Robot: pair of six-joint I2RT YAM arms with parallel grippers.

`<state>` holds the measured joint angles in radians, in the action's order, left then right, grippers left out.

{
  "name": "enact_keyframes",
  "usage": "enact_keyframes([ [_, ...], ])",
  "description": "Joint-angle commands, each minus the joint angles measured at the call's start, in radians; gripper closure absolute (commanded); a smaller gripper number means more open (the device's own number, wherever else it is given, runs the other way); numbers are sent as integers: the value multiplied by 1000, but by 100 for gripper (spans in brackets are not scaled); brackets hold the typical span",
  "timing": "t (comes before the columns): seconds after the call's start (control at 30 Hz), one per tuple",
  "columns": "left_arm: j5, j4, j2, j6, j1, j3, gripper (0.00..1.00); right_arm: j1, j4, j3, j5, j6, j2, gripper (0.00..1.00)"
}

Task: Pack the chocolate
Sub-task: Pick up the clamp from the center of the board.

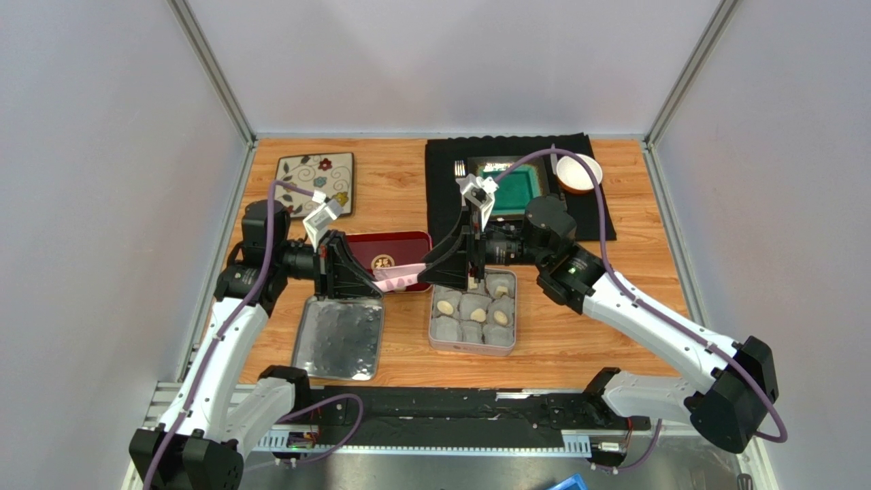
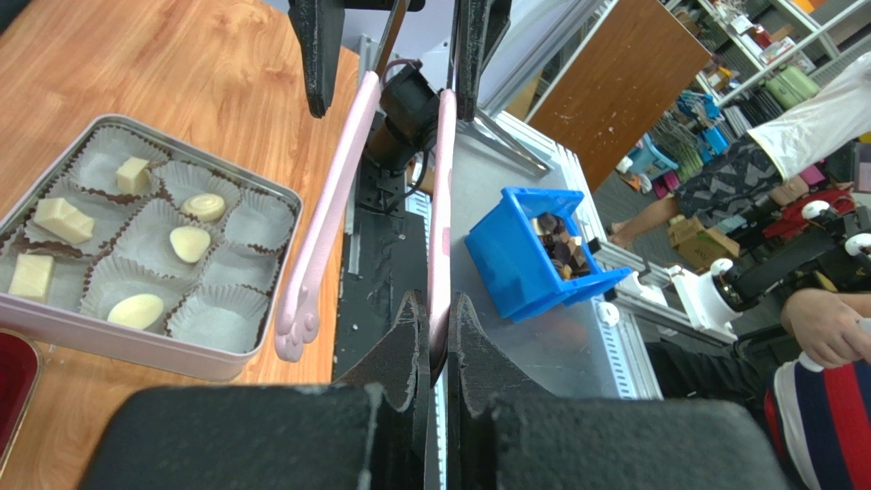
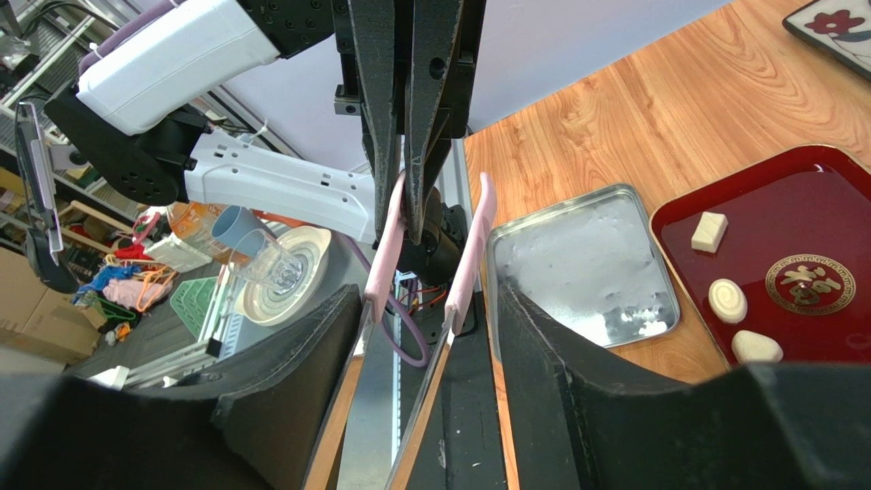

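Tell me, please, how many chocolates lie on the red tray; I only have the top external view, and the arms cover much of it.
Observer: The right wrist view shows three chocolates on the red tray.
Operator: Thanks. Where does the left gripper hold the pink tongs?
Observer: The left wrist view shows it shut on one arm, near the tip.
Operator: Is the right gripper clamped on them?
Observer: Not visibly; its jaws flank the tongs, whose arms stand spread apart.
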<state>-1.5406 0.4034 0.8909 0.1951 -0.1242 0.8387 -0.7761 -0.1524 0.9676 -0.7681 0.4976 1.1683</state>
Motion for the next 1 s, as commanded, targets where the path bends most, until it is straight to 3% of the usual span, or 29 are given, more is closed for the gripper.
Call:
enact_keyframes([
  [0.0,34,43,-9,-57,6,42,100,-5,31,17,-5,-5,-67,51],
  [0.17,48,60,-10,-77,6,46,100,-3,83,29,12,-37,-91,53],
  [0.37,80,110,-7,-126,8,60,100,-5,108,23,27,-57,-101,64],
  [0.57,117,172,-7,-175,8,79,100,-5,148,34,72,-100,-124,64],
  [0.77,131,198,-9,-194,8,85,100,-2,191,57,95,-126,-127,61],
  [0.97,142,225,-12,-229,9,94,100,9,214,56,105,-148,-144,48],
])
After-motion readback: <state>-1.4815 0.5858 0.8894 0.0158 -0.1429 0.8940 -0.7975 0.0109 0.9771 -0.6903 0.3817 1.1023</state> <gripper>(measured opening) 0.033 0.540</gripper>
